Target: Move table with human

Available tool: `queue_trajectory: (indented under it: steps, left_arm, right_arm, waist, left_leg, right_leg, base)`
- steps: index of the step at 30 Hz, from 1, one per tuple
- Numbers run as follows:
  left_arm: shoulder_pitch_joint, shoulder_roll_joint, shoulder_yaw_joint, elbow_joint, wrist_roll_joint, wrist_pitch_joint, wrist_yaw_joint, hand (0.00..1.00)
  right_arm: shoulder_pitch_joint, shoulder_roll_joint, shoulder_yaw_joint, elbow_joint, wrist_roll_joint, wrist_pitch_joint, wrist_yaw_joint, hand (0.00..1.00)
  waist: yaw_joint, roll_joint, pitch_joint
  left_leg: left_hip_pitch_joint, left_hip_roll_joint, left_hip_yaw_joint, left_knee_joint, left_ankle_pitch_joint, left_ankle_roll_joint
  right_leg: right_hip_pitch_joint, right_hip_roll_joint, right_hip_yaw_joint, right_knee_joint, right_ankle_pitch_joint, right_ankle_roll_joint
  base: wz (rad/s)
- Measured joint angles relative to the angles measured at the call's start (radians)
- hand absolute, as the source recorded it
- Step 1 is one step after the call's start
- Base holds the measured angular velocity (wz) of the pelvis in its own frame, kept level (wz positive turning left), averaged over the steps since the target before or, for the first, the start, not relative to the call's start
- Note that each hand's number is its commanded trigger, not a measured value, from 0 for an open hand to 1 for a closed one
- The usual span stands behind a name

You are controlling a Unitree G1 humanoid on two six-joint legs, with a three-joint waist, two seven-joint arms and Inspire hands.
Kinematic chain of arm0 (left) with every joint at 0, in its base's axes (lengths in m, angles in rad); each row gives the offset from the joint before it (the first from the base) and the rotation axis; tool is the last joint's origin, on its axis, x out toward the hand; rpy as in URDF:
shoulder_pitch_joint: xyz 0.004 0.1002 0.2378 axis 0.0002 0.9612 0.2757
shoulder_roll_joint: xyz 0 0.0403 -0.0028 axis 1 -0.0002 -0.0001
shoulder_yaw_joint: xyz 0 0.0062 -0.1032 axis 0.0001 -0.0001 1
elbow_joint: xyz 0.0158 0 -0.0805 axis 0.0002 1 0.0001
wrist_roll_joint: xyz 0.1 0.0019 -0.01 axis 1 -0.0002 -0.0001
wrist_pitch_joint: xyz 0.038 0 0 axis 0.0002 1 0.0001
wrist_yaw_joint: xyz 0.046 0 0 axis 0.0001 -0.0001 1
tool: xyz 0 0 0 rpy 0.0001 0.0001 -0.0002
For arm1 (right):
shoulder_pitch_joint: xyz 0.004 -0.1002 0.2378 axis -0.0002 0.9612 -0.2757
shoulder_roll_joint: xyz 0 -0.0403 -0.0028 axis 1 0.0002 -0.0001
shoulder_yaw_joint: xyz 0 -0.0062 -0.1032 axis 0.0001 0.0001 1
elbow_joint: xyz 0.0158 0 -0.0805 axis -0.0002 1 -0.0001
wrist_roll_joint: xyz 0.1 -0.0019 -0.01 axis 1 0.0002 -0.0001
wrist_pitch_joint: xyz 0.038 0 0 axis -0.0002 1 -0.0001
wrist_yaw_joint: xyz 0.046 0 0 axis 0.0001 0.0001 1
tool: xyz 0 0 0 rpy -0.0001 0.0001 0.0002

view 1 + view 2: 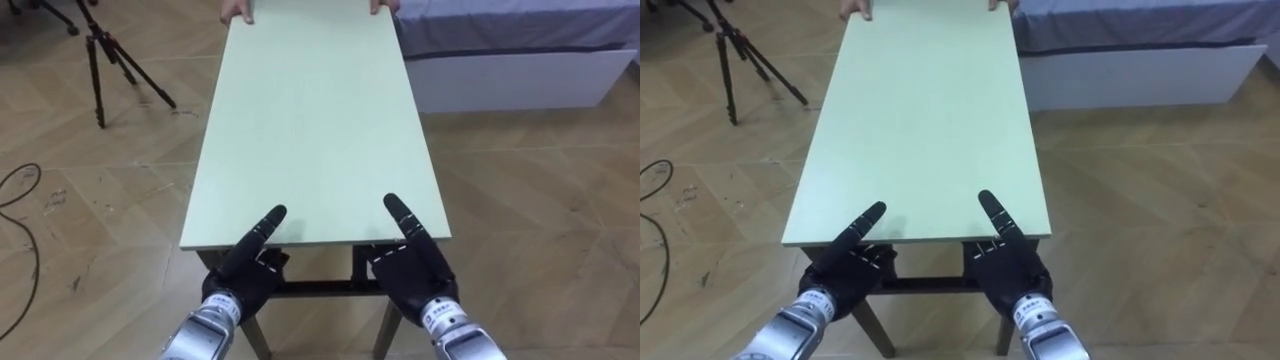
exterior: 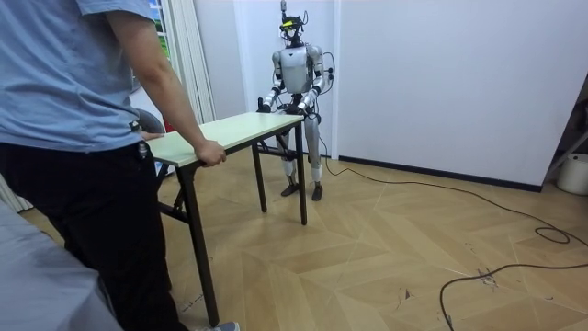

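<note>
Herringbone wood floor (image 1: pixel 530 200), with one pale green table (image 1: pixel 310 120) running up the centre of the frame. At lower centre, two robot hands clamped on its near short edge: left hand (image 1: pixel 248 268) and right hand (image 1: pixel 415 268), each with thumb laid flat on top and the rest wrapped under the edge. At top edge, two person's hands (image 1: pixel 238 12) on the far end. One tripod (image 1: pixel 93 40) upper left; one bed (image 1: pixel 520 50) upper right.

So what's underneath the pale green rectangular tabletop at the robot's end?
Beneath the pale green rectangular tabletop show dark metal legs and a crossbar. The left hand and right hand reach under its edge; the tabletop covers the rest.
</note>
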Motion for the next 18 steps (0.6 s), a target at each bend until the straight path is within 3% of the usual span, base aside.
queue_trajectory:
  steps: [16, 17, 18]
  left_arm:
    - [-0.012, -0.005, 0.021, -0.060, -0.023, -0.005, 0.061, 0.00]
    - [-0.012, -0.005, 0.021, -0.061, -0.023, -0.005, 0.063, 0.17]
    - [-0.012, -0.005, 0.022, -0.062, -0.023, -0.005, 0.066, 0.62]
  right_arm:
    - [-0.007, 0.003, -0.001, 0.007, 0.006, -0.027, 0.022, 0.00]
    - [-0.007, 0.003, -0.001, 0.008, 0.006, -0.027, 0.022, 0.00]
    - [-0.007, 0.002, -0.001, 0.007, 0.006, -0.026, 0.022, 0.00]
  waist:
    - [0.014, -0.009, -0.0025]
    - [0.015, -0.009, -0.0025]
    - [0.015, -0.009, -0.0025]
  left_leg:
    - [-0.023, 0.001, 0.001, 0.005, 0.000, 0.000]
    - [-0.022, 0.001, 0.000, 0.005, 0.000, 0.000]
    - [-0.020, 0.001, -0.002, 0.004, 0.000, 0.000]
  right_leg:
    - [-0.022, -0.001, -0.004, 0.002, 0.003, -0.002]
    - [-0.021, -0.001, -0.003, 0.001, 0.003, -0.002]
    - [-0.020, 0.000, -0.003, 0.002, 0.003, -0.002]
  base:
    - [0.00]
    - [0.00]
    - [0.00]
